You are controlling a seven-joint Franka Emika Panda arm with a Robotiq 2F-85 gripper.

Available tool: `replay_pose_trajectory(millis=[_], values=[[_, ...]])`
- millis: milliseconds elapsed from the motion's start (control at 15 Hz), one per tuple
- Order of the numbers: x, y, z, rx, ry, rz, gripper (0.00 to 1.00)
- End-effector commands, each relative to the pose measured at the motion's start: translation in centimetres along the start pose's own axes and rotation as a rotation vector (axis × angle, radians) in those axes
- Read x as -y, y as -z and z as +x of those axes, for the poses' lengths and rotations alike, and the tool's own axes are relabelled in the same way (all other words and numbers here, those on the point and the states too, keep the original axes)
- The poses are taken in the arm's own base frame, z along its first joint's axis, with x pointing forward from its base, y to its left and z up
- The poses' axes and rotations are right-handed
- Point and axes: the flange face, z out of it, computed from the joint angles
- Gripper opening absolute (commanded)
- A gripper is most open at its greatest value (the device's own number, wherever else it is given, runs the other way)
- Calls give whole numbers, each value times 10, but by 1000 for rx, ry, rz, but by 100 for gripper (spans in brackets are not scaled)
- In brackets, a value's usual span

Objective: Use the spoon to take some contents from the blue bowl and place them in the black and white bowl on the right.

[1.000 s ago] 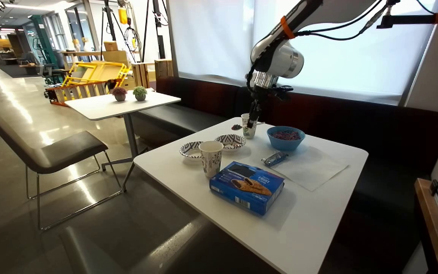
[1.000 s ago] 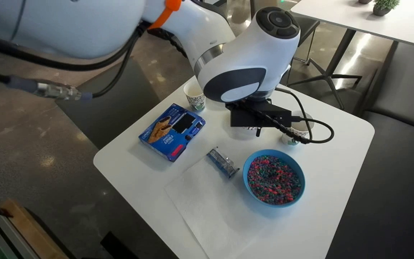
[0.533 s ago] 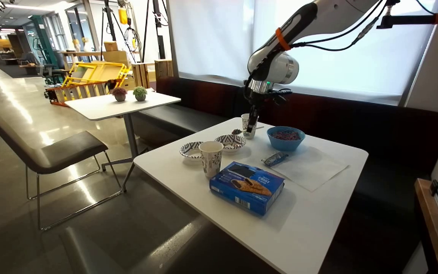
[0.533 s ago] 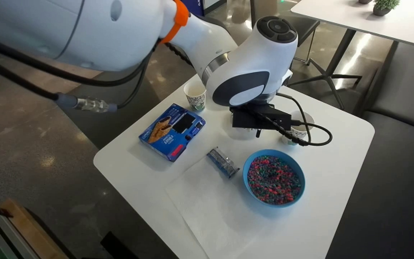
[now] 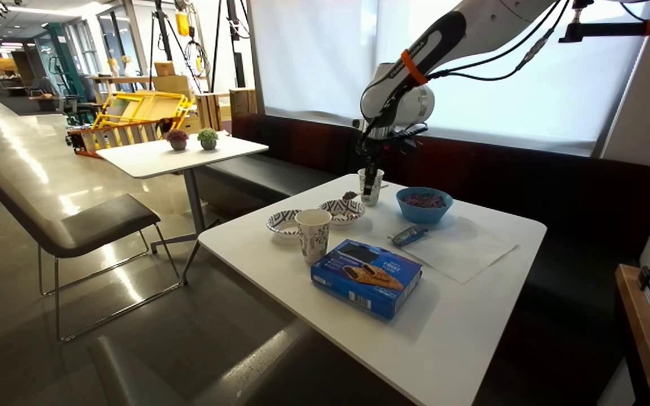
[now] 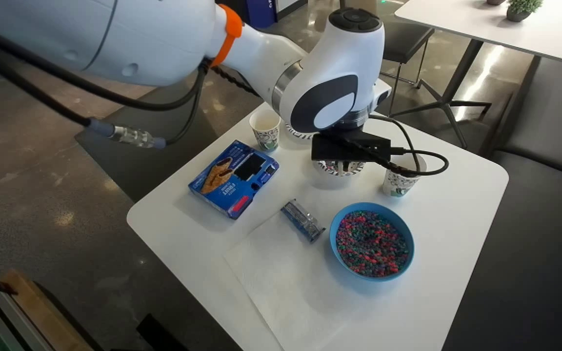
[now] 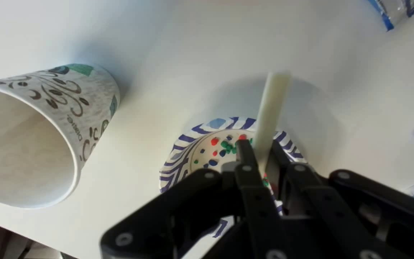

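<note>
My gripper (image 7: 259, 145) is shut on the pale handle of the spoon (image 7: 272, 104), which sticks out past the fingertips in the wrist view. In an exterior view the scoop of the spoon (image 5: 350, 195) carries a dark heap, just above the far rim of the right black and white bowl (image 5: 330, 206). Red, green and blue bits lie scattered in that black and white bowl (image 7: 182, 144); the fingers hide part of it. Behind the gripper (image 5: 367, 197), to its right, stands the blue bowl (image 5: 424, 215), filled with small coloured pieces.
A paper cup (image 7: 67, 97) stands close beside the gripper. A further patterned bowl (image 5: 280, 223), another cup (image 5: 313, 239) and a blue box (image 5: 367, 276) occupy the near side. A wrapped bar (image 6: 303, 220) lies by a white paper sheet (image 6: 291, 287).
The gripper, with the spoon in it, has come lower and shifted slightly left, away from the blue bowl. More of the patterned bowls and cup now shows beneath the arm.
</note>
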Motion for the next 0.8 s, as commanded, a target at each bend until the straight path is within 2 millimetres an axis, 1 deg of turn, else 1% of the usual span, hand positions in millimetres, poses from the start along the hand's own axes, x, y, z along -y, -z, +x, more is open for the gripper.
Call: replay_pose_trajectory(millis=[0,267,533,733], values=[[5,-5,15,75,-2,-63,4],[13,-7,25,123,16,-112,4],[16,-9,31,170,32,-173,4],[24,-13,36,215,56,-205,4]])
